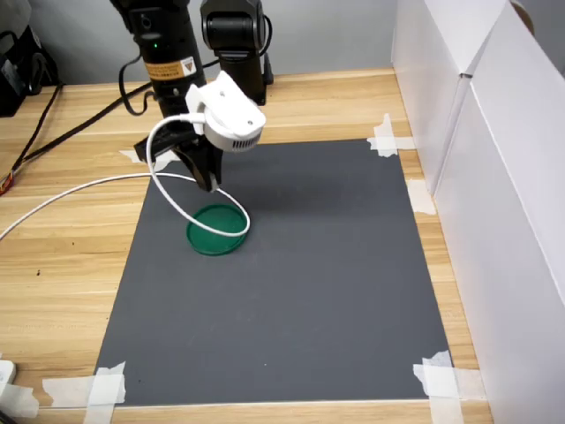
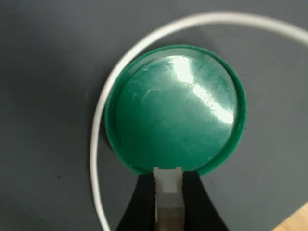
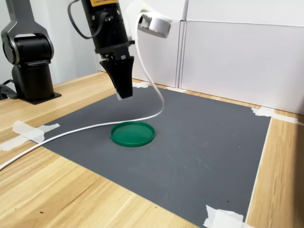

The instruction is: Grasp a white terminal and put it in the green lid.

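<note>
White terminal [image 2: 167,185] sits clenched in my tool [image 2: 168,202], hanging above the near rim of the green lid [image 2: 175,108]. I should shift further over its middle, lower close, then release gently so it cannot bounce out.

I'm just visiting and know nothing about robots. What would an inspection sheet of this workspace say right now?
Surface: a dark grey mat taped at its corners onto a wooden table.
Job's things: the green lid lies flat on the mat, with nothing in it; the white terminal is pinched in the tool, above the lid's edge.
Clutter: nothing seen.
Grippers: the tool hangs above the lid, shut on the terminal.
Cables: a white cable loops from the wrist camera over the mat and off the table.
Surroundings: white panels beside the table; the robot's own black base behind.
</note>
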